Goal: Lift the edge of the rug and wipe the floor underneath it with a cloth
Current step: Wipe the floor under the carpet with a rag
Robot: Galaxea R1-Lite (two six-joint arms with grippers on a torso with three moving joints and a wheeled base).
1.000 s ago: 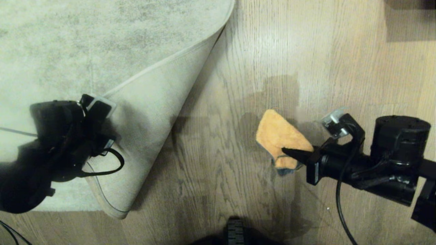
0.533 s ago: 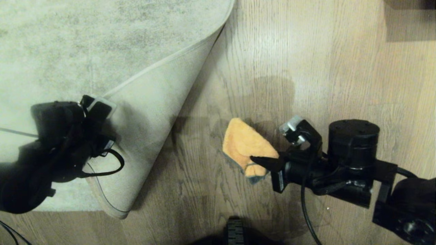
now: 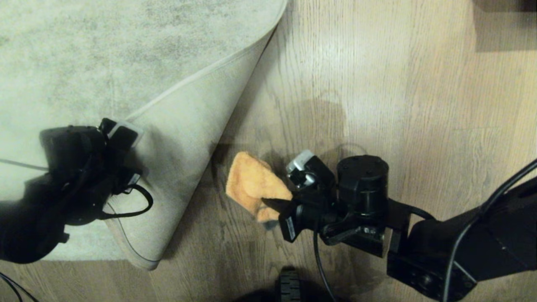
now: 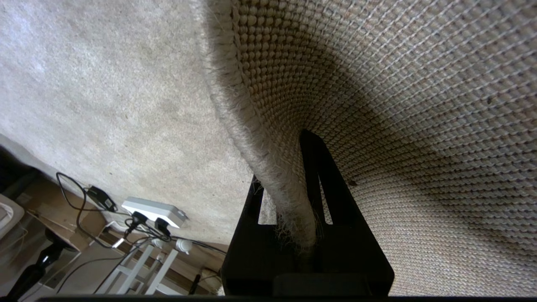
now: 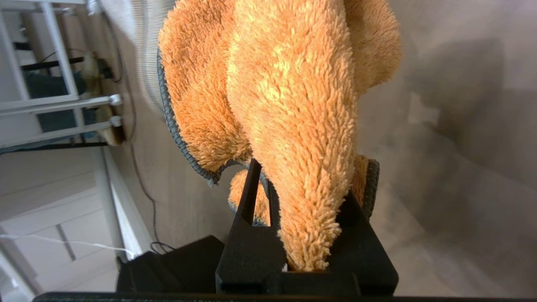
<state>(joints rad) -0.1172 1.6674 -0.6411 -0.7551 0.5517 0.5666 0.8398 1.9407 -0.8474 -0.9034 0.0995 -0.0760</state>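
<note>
The rug edge is folded up and back, its cream woven backing facing up, and bare floor lies beside it. My left gripper is at the left, shut on the rug edge; in the left wrist view the left gripper pinches the fuzzy border between its black fingers. My right gripper reaches in from the right, low over the floor, shut on the orange cloth. The cloth sits just right of the raised fold. In the right wrist view the cloth bulges out of the right gripper above the floor.
A dark part of my base shows at the bottom middle. A dark object sits at the top right corner. Beyond the rug lie a white power strip with cables and white furniture legs.
My right arm has carried the cloth leftward above the floor, from the right of centre to just right of the raised rug fold. The left gripper and rug edge have kept still.
</note>
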